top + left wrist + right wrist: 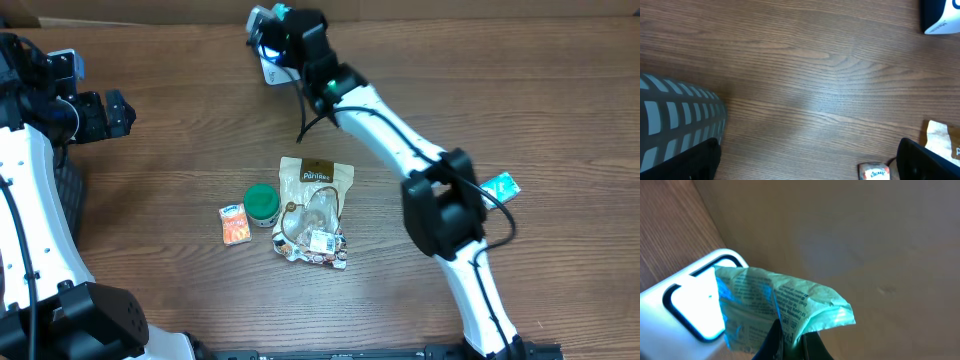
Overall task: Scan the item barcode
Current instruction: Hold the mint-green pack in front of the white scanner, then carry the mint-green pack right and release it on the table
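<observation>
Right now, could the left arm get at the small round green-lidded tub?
Probably yes: the left claw is open and empty, and only bare wooden table separates it from the green-lidded tub, though an orange packet crowds one side.

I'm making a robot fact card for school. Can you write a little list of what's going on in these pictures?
right gripper: shut on the green packet
where the packet is: held in front of the white scanner
scanner window: lit up
left gripper: open, holding nothing, over bare wood on the left
middle of table: snack pouch, green-lidded jar, small orange packet
right side of table: teal packet, lying beside the right arm
task step: packet is being shown to the scanner
</observation>
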